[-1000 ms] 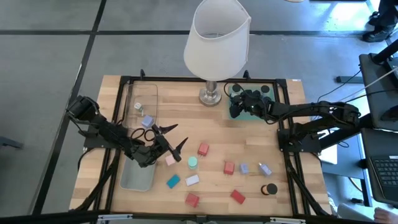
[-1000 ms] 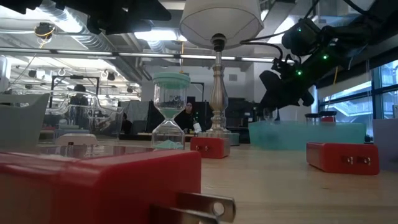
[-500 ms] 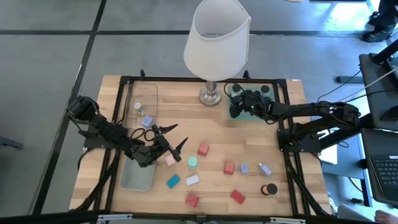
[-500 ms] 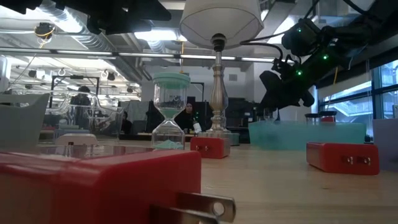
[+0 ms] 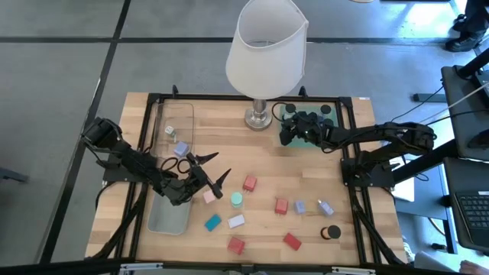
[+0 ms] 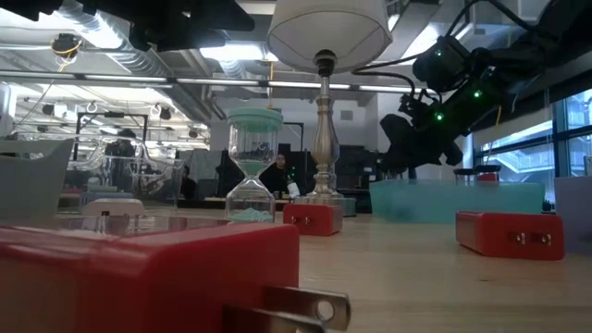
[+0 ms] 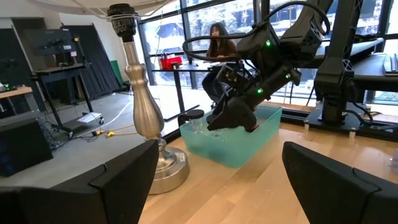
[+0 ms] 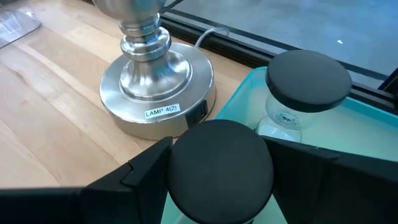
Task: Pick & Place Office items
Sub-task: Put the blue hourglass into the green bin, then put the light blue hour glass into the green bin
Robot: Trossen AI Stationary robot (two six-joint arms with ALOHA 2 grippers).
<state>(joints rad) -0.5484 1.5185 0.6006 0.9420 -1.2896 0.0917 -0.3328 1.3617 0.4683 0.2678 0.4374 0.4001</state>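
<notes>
Small red [image 5: 250, 182], pink [image 5: 208, 196], lavender [image 5: 236, 221] and teal [image 5: 212, 223] blocks lie flat on the wooden table, with a mint cap [image 5: 237, 199] and a black cap [image 5: 330, 232]. My left gripper [image 5: 216, 169] hangs open above the pink block, beside the clear tray [image 5: 170, 218]. My right gripper [image 5: 286, 135] is at the far side, over the left rim of the teal bin [image 8: 249, 81]. It is shut on a round black-capped piece [image 8: 221, 165]. Another black-capped clear piece [image 8: 308, 81] stands inside the bin. My right gripper pinches the black-capped piece between its two fingers, one finger [image 8: 146, 171] on each side of the round black top [image 8: 221, 186]. The piece is lifted clear, over the bin's rim near the lamp base. The cap hides whatever hangs under it.
The big lamp's silver base [image 5: 258, 117] stands close to the right gripper, and its white shade [image 5: 266, 46] overhangs the far middle. The clear tray holds a lavender block [image 5: 181, 148] and a small white cube [image 5: 170, 131]. Bare wood lies between the lamp and the scattered blocks.
My right gripper has shifted a little toward the table's left, closer to the lamp base, still shut on the black-capped piece.
</notes>
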